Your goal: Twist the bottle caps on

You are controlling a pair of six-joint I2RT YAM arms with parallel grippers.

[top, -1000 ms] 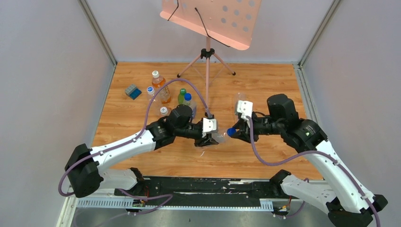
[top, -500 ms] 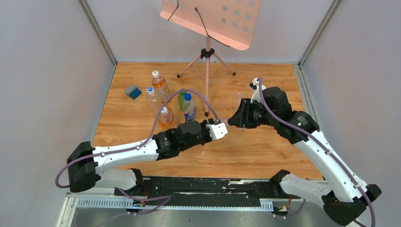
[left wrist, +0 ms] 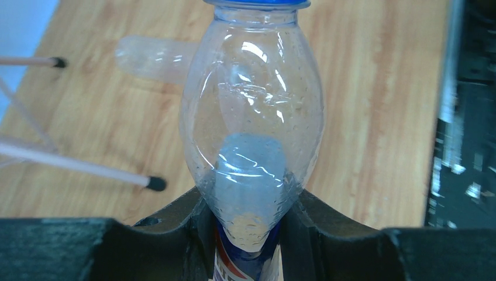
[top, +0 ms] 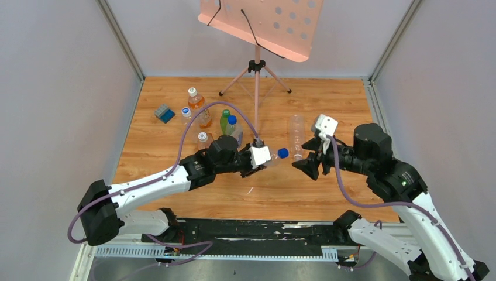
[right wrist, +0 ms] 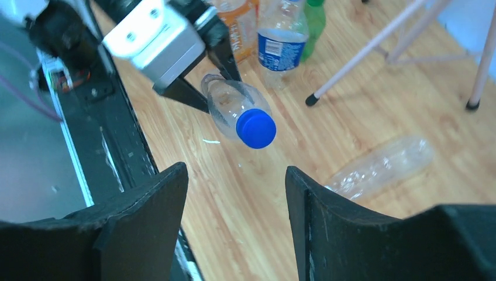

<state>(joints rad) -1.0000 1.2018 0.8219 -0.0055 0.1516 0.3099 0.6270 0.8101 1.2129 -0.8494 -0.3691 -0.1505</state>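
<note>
My left gripper (top: pixel 261 164) is shut on a clear empty bottle (left wrist: pixel 252 123) and holds it above the table, neck pointing right. A blue cap (top: pixel 283 153) sits on its neck; it also shows in the right wrist view (right wrist: pixel 256 128). My right gripper (top: pixel 306 167) is open and empty, a short way right of the cap, jaws apart with bare wood between them. A second clear bottle (top: pixel 296 134) lies on the table with no cap on it, also in the right wrist view (right wrist: pixel 380 167).
Several bottles (top: pixel 200 109) stand at the back left, most with caps on. A blue-grey block (top: pixel 164 113) lies left of them. A tripod stand (top: pixel 256 73) with a pink tray stands at the back centre. A black rail (top: pixel 251 231) runs along the near edge.
The right gripper let go of the blue cap, which now sits on the held bottle, and drew back to the right, open. The left arm swung and came back near its earlier pose.
</note>
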